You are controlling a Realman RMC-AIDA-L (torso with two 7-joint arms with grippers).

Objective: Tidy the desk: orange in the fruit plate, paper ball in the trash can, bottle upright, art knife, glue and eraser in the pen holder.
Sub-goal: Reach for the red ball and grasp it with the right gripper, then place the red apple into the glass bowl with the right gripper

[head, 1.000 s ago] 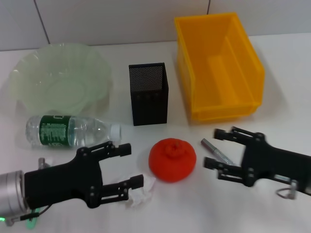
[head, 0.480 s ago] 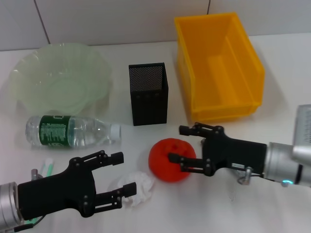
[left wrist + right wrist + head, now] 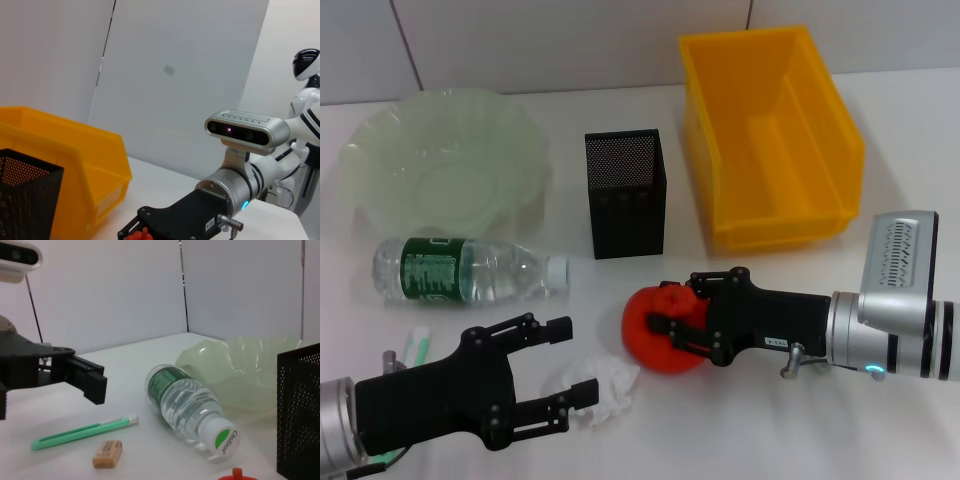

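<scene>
White desk (image 3: pixel 920 130) carrying green fruit plate (image 3: pixel 445 165), lying bottle (image 3: pixel 470 270), mesh pen holder (image 3: pixel 626 193), yellow bin (image 3: pixel 770 135), orange (image 3: pixel 650 335), paper ball (image 3: pixel 605 385), art knife (image 3: pixel 82 432), eraser (image 3: pixel 107 453).

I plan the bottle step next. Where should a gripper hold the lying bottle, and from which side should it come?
Probably the labelled body of the bottle, from above: it lies on its side, cap toward the pen holder, and the round middle offers two opposite walls. The left gripper is nearer.

I see a glossy clear plastic bottle (image 3: pixel 465 272), a translucent ruffled fruit plate (image 3: pixel 440 160), a black perforated-metal pen holder (image 3: pixel 626 193), a smooth yellow plastic bin (image 3: pixel 770 135), a crumpled paper ball (image 3: pixel 601 385), and a matt orange (image 3: pixel 655 332).
</scene>
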